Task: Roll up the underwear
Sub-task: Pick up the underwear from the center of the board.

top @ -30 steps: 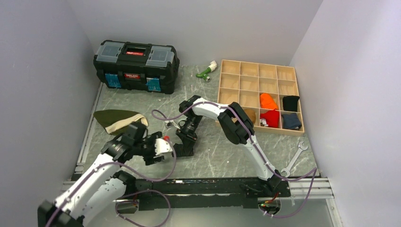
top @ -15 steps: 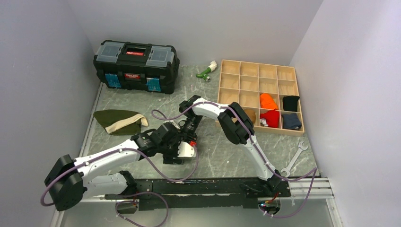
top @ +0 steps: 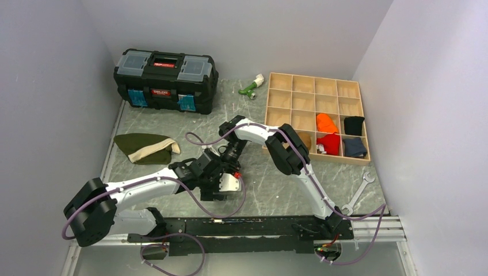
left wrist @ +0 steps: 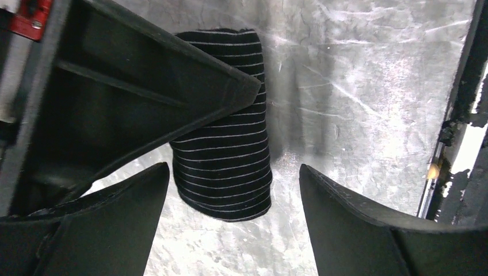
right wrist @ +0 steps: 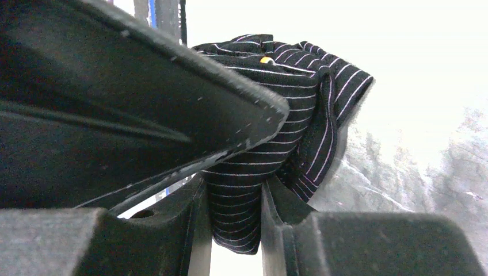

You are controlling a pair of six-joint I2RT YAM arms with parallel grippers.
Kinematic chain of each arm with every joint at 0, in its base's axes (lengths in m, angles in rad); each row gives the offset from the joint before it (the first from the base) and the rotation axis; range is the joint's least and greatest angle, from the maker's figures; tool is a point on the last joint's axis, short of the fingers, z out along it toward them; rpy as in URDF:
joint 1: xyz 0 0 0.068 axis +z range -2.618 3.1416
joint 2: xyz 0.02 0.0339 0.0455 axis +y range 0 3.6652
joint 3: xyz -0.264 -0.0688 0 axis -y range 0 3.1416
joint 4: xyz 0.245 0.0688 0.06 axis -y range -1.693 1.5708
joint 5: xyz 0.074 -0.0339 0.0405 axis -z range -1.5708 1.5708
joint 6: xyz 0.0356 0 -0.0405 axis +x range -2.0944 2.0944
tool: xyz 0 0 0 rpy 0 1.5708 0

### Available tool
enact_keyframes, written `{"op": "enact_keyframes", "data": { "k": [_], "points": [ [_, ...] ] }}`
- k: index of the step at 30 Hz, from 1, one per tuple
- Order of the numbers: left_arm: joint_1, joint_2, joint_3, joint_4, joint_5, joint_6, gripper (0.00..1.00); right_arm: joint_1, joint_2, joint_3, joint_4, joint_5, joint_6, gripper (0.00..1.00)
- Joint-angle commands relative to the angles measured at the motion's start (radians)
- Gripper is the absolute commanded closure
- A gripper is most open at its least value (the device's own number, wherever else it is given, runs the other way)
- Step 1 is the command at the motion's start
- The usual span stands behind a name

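Note:
The underwear (left wrist: 225, 155) is a black knit roll with fine grey stripes, lying on the grey table. In the left wrist view my left gripper (left wrist: 235, 172) is open, with its fingers spread to either side of the roll's near end, not touching it. My right gripper (right wrist: 233, 198) is shut on a bunched fold of the underwear (right wrist: 276, 115). One of its dark fingers (left wrist: 144, 92) crosses over the roll in the left wrist view. In the top view both grippers meet at the table's middle, the left gripper (top: 222, 183) just in front of the right gripper (top: 229, 160). They hide the underwear there.
A black toolbox (top: 166, 72) stands at the back left. An olive green garment with a cream band (top: 144, 147) lies at the left. A wooden compartment tray (top: 299, 99) with folded clothes sits at the right. A wrench (top: 358, 194) lies front right, a green and white object (top: 252, 86) at the back.
My left arm has moved a little to the right and down and now hovers open over the underwear. The right arm has stayed put, still gripping the cloth.

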Motion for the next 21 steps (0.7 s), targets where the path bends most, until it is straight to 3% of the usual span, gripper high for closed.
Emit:
{"op": "enact_keyframes", "data": {
  "k": [1, 14, 21],
  "points": [
    [-0.001, 0.036, -0.003, 0.144, -0.035, -0.004, 0.11, 0.010, 0.039, -0.035, 0.041, 0.214, -0.047, 1.00],
    [-0.002, 0.121, 0.005, 0.213, -0.061, -0.027, 0.13, 0.014, 0.044, -0.038, 0.038, 0.207, -0.050, 1.00],
    [-0.001, 0.072, -0.055, 0.303, -0.093, -0.047, 0.17, 0.010, 0.048, -0.068, 0.048, 0.165, -0.062, 1.00]
  ]
}}
